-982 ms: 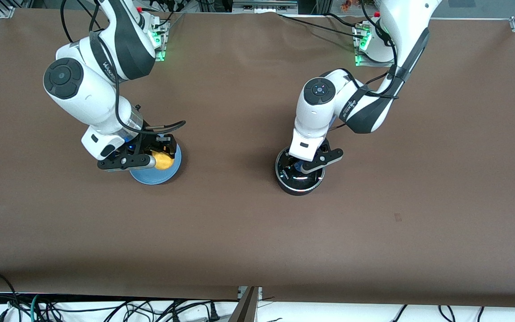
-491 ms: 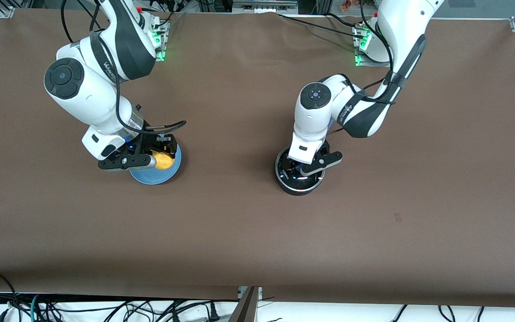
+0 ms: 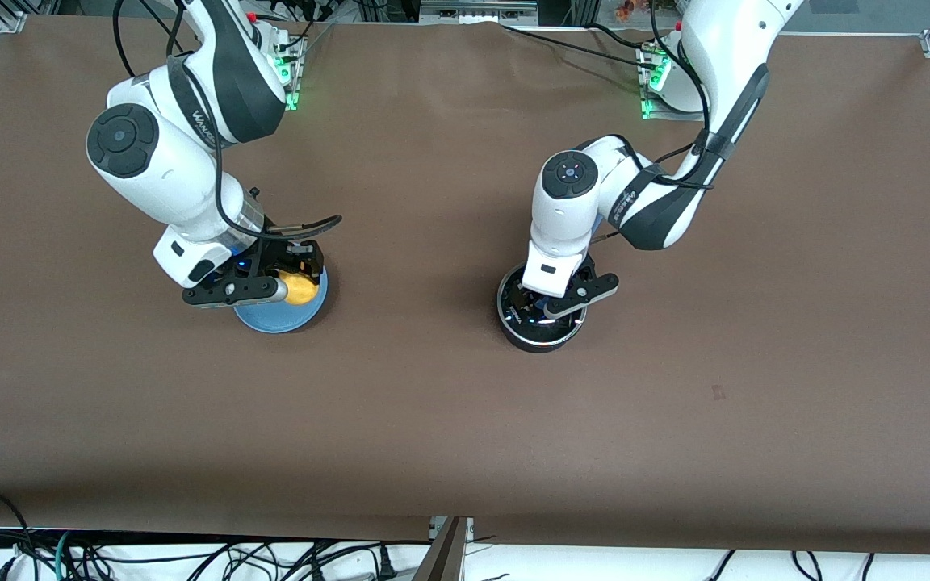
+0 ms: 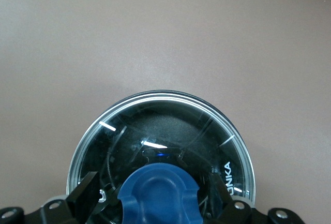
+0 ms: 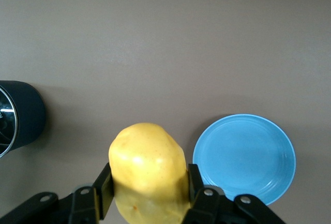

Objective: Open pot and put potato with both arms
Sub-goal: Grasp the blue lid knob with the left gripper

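From the front, the right arm bends down from its base so that the right hand hangs over the light-blue plate clenched on the potato, while the left arm folds down to set the left hand on the lidded pot, which stands on the brown counter toward the left arm's end. In the left wrist view the fingers straddle the lid's blue knob, apart from it, and the glass lid bears white letters reading "ONKA". In the right wrist view both fingers press the potato's sides, the plate lying bare below.
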Motion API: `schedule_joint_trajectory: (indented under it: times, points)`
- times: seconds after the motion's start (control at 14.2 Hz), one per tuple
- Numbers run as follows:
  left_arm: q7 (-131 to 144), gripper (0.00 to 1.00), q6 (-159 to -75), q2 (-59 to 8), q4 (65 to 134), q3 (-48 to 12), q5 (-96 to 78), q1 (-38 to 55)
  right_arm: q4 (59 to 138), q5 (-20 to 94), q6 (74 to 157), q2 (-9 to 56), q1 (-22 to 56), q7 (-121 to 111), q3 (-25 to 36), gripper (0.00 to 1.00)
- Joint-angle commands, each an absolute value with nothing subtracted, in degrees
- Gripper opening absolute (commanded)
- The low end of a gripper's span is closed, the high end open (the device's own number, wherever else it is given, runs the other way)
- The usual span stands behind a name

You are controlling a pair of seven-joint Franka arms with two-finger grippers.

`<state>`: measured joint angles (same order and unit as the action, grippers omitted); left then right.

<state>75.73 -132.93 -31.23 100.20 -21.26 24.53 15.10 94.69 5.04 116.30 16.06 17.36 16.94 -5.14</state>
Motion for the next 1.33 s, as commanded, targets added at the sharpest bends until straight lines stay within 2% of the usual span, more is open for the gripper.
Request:
schedule_joint_trajectory:
  times: [0.0,0.28,0.7,1.26]
  points:
    - [77.61,0.87,-132.89,-32.17,98.88,-21.27,26.28,15.56,93.6,5.01,115.93,16.52,17.58,17.4,-5.1,0.2]
    - [78.83,0.82,-132.89,-32.34,98.88,-21.27,26.19,15.99,93.6,5.01,115.93,16.52,17.67,17.4,-5.1,0.2]
    - [79.72,0.87,-132.89,-33.05,98.7,-21.18,26.37,16.7,93.6,5.01,115.93,16.52,17.67,17.4,-5.1,0.2]
    - [79.46,0.82,-133.68,-34.01,97.38,-21.18,26.37,16.7,93.6,5.01,115.93,16.52,17.67,17.4,-5.1,0.2]
